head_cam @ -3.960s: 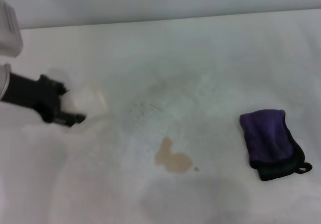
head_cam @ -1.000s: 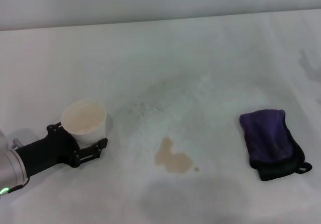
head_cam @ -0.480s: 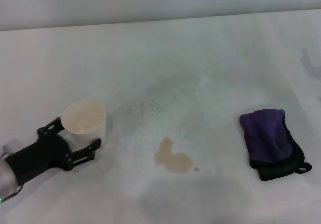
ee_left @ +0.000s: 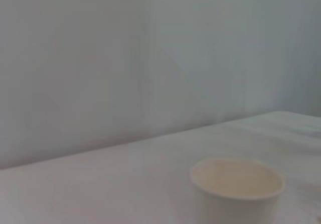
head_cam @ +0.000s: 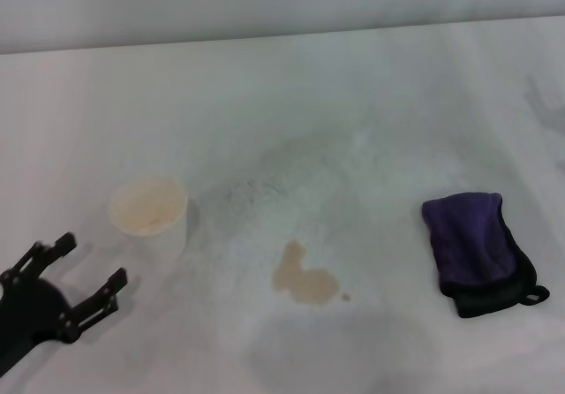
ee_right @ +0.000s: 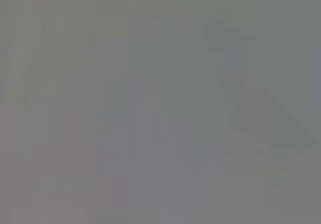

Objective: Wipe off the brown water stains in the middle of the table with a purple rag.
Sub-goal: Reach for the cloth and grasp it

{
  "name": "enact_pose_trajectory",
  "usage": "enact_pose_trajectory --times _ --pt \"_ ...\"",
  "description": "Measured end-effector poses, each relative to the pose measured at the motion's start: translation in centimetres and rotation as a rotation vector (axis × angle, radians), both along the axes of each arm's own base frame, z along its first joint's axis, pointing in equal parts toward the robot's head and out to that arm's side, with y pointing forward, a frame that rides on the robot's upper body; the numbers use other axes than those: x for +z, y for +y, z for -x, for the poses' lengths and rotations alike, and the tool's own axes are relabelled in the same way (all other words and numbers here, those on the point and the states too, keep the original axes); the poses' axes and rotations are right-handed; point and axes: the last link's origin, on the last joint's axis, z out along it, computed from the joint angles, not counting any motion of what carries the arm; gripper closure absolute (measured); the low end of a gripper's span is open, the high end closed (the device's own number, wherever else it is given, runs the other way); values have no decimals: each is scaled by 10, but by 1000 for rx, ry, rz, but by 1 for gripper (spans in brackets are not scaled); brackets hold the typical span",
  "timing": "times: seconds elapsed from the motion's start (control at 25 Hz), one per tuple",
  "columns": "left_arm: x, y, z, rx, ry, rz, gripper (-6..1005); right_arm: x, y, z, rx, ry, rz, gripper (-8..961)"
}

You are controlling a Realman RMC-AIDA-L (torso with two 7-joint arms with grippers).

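Zero wiping done; stain whole, rag untouched.

One tan blotch, the brown water stains (head_cam: 305, 281), with a tiny droplet just beside, near the middle of the table (head_cam: 371, 94). Purple rag (head_cam: 478, 251) folded flat, well apart to the right of the stain, black loop at its near corner; nothing touching it. Left gripper (head_cam: 69, 278) low at the near left corner, fingers spread wide, holding nothing, close to a white paper cup (head_cam: 150, 213) but clear of it. Cup upright, seen near at hand in the left wrist view (ee_left: 235, 188). Right gripper not in the head view; right wrist view only flat grey, so fingers impossible to judge. Left to do, by the look of it: reach the rag, grasp, carry to the stain, rub dry. All steps open.
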Motion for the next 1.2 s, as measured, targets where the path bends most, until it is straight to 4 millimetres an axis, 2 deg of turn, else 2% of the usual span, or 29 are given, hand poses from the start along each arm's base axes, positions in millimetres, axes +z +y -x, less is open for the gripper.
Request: enact_pose_trajectory --times 0.16,0.24,0.48,0.56,0.76,0.88,1.0,1.2 --pt "4 -16 11 55 -4 -39 106 -3 1 2 9 4 10 82" --pt "14 -20 22 107 11 -97 106 -6 0 5 27 26 24 83" --pt "37 -16 36 174 24 -196 106 -17 0 11 84 258 114 83" --pt "55 -7 42 208 22 -273 106 -18 3 10 90 356 172 83" --pt "77 9 43 210 39 -374 106 2 17 -7 0 674 359 84" --pt "88 16 44 206 53 -417 106 18 21 -5 -29 737 497 84" --pt "99 22 44 208 52 -470 106 36 22 6 -30 747 649 84" --pt "115 30 44 212 48 -557 106 65 19 42 -57 679 859 85"
